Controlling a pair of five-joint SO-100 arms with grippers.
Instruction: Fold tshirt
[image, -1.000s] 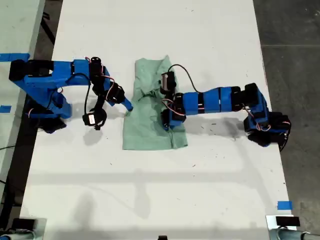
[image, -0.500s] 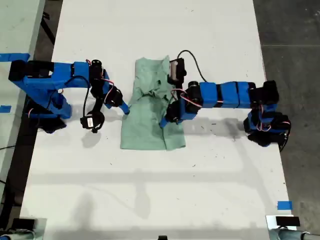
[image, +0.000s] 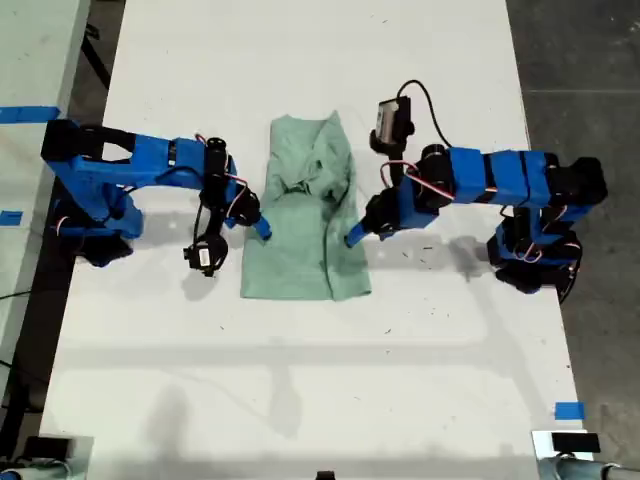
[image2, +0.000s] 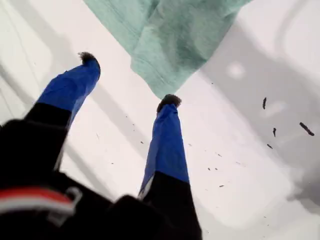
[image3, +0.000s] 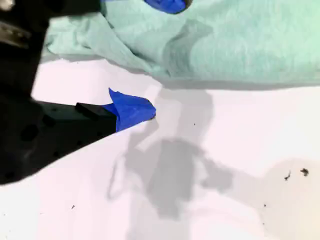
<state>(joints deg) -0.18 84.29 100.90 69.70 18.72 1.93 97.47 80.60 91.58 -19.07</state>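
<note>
Now first hand (image2: 130, 77) spread, empty, beside tshirt (image2: 170, 35) corner; second hand (image3: 157, 57) spread, one finger over cloth.

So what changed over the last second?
My first gripper drew back from over the middle of the tshirt toward the exterior view's right. It now sits open and empty at the shirt's edge on that side. My second gripper edged slightly closer but stays at the opposite edge, open. The tshirt lies folded in about the same place on the table.
</note>
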